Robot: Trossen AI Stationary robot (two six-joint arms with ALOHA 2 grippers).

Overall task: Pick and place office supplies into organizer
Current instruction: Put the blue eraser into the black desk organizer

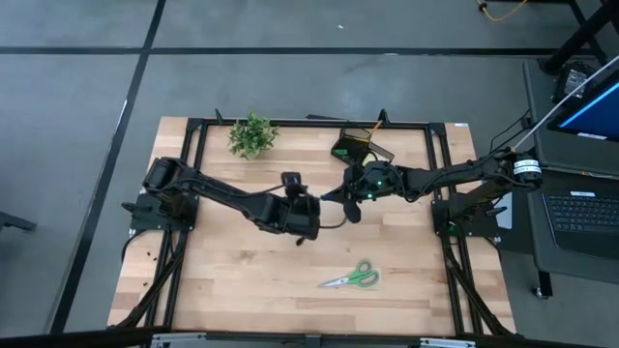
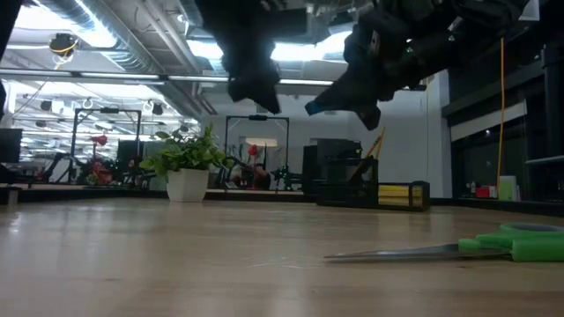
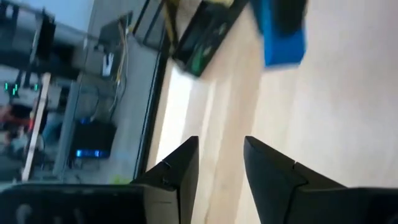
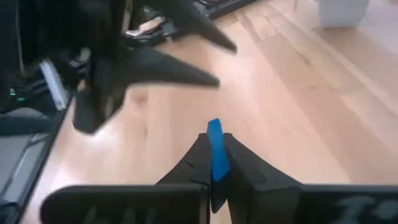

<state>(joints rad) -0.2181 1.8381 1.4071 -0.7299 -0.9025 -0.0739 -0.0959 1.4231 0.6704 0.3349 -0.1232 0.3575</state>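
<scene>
right gripper: raised above the table middle, just near of the organizer, jaws pinching a blue eraser edge-on.
left gripper: hangs mid-table beside the right one, jaws a little apart, nothing between them.
organizer: far side of the table, right of centre; the low view shows a yellow pad and a pencil already in it.
scissors: green-handled, flat on the near part of the table, right of centre, well apart from both arms.
potted plant: far left of the organizer, not part of the job.
step in hand: carrying the eraser to the organizer, by my reading.
risk, grip: only a thin edge of the eraser is caught, so it could twist or slip out on the way.
risk, crowding: the two grippers sit close; a swing by either could knock them together.
risk, drop: released short, the eraser would bounce off the organizer rim onto the table.
</scene>
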